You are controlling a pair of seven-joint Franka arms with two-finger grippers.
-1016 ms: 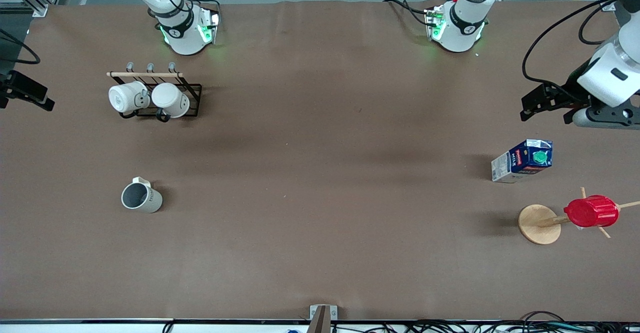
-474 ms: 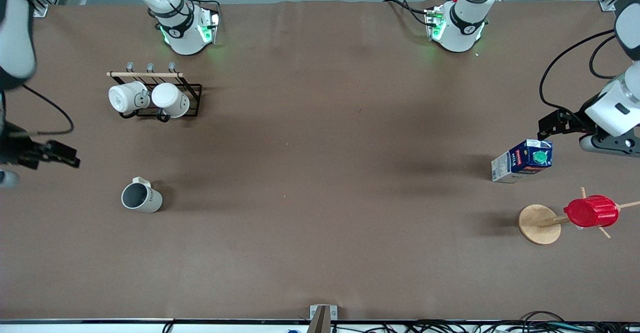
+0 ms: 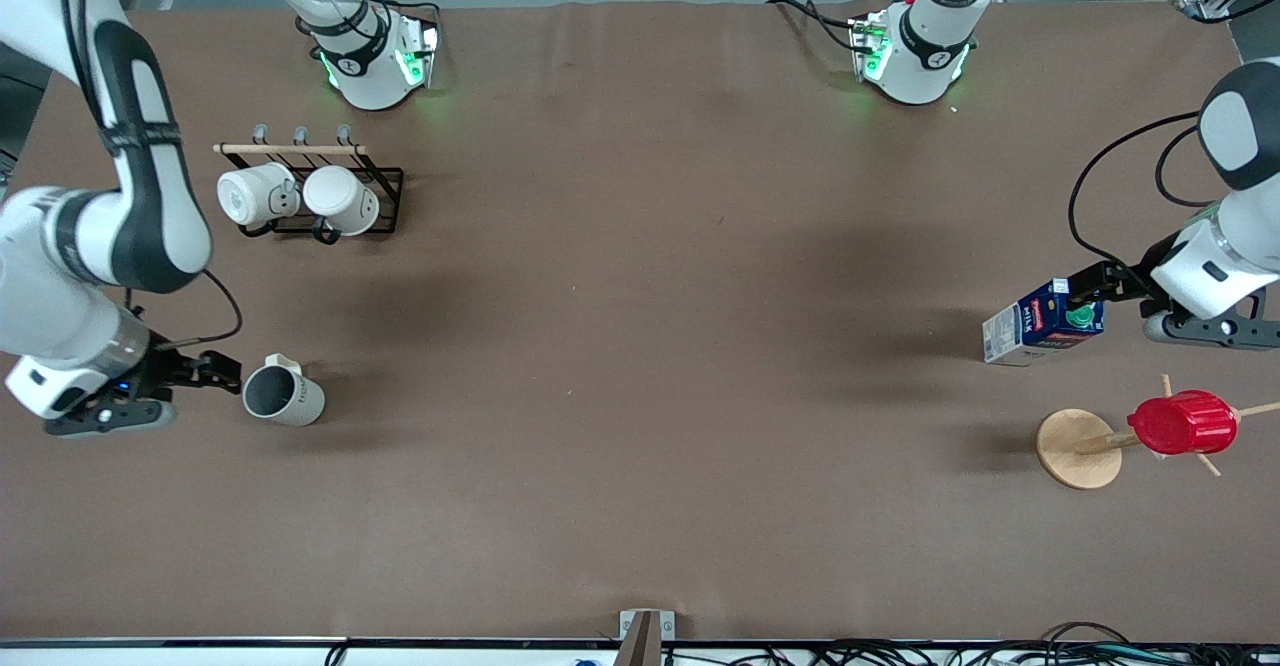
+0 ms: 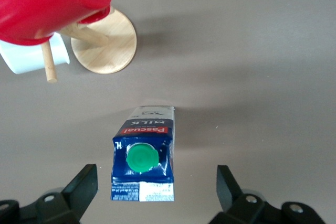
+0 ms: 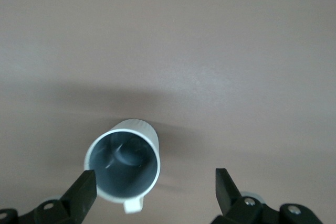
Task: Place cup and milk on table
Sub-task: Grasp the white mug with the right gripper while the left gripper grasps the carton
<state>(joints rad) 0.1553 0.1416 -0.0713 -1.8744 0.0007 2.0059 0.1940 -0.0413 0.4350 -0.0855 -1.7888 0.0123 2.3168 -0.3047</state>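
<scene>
The cup, off-white with a dark grey inside, stands upright on the brown table toward the right arm's end. My right gripper hangs open above it. In the right wrist view the cup sits close to one finger, below the open right gripper. The milk, a dark blue carton with a green cap, stands toward the left arm's end. My left gripper is open over its top. In the left wrist view the milk lies between the spread fingers of the left gripper, untouched.
A black rack with two white mugs stands near the right arm's base. A red ribbed cup hangs on a wooden peg stand, nearer the front camera than the milk. In the left wrist view the red cup shows close by.
The right arm has swung in from the table's end. The right gripper has come down toward the cup and the left gripper has moved over the milk. Cup and milk have not moved.
</scene>
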